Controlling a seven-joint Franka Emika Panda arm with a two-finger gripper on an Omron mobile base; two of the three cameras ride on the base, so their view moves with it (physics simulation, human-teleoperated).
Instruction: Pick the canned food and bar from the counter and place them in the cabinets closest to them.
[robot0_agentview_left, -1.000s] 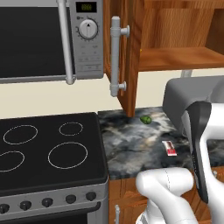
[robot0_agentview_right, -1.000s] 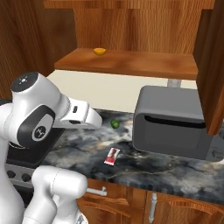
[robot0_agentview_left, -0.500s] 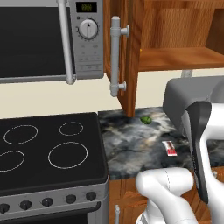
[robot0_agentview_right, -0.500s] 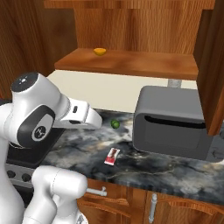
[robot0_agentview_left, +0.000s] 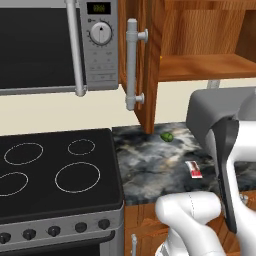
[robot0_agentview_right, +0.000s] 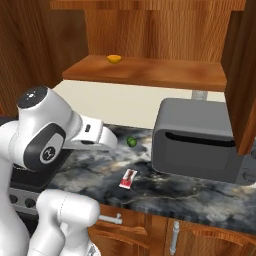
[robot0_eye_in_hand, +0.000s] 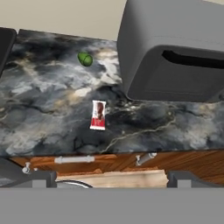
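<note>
Bar (robot0_eye_in_hand: 98, 115) flat on the table (robot0_eye_in_hand: 39, 118), out in the bare marbled patch left of the toaster (robot0_eye_in_hand: 175, 48), free on every side and so open to a straight reach from above. Going left to right: black stove top (robot0_agentview_left: 55, 170) and microwave (robot0_agentview_left: 50, 45) at the far left, well apart from the work; then the open cabinet door (robot0_agentview_left: 137, 60) with its grey bar handle (robot0_agentview_left: 132, 65), swung clear so the shelf (robot0_agentview_right: 145, 72) above the table is ready to take the bar, a small yellow thing (robot0_agentview_right: 114, 59) already far back on it. Below, green fruit (robot0_eye_in_hand: 85, 58) near the wall, apart from the bar and no part of the task. Gripper (robot0_eye_in_hand: 109, 181) held back over the near edge of the table, jaws wide apart and empty, looking down on the bar, probably lining up for the pick. No can seen here; likely further along the table.
</note>
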